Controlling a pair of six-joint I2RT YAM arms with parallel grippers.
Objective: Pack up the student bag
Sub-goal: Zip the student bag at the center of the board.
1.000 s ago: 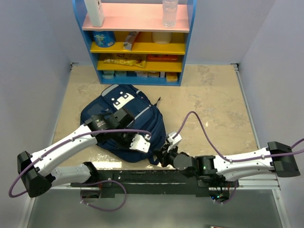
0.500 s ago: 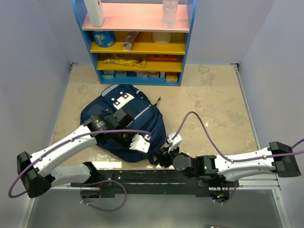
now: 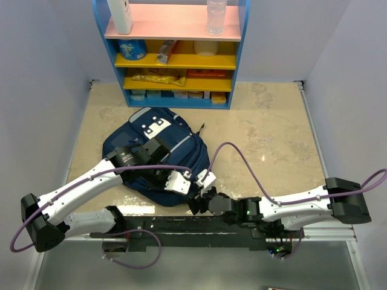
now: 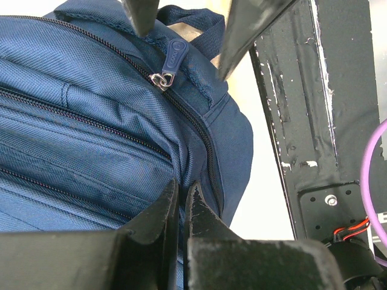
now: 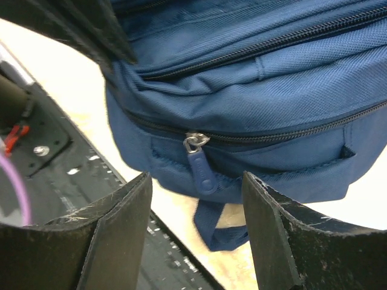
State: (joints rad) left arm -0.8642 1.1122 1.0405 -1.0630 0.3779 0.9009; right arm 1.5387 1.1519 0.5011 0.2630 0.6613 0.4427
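Top external: the student bag (image 3: 196, 163), a large navy blue fabric backpack with white label patches, lies on the beige counter (image 3: 272, 121) near the arm bases. Left gripper (image 4: 181, 188) is pinched together against it; right gripper (image 5: 196, 178) has its jaws apart, flanking a blue zipper pull (image 5: 199, 169).

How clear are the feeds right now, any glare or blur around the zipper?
Right wrist: zipper pull sharp and evenly lit; the near fingers dark and soft-edged. Left wrist: bag weave crisp, no glare. Top external: a glare patch on the table's front edge, no blur.
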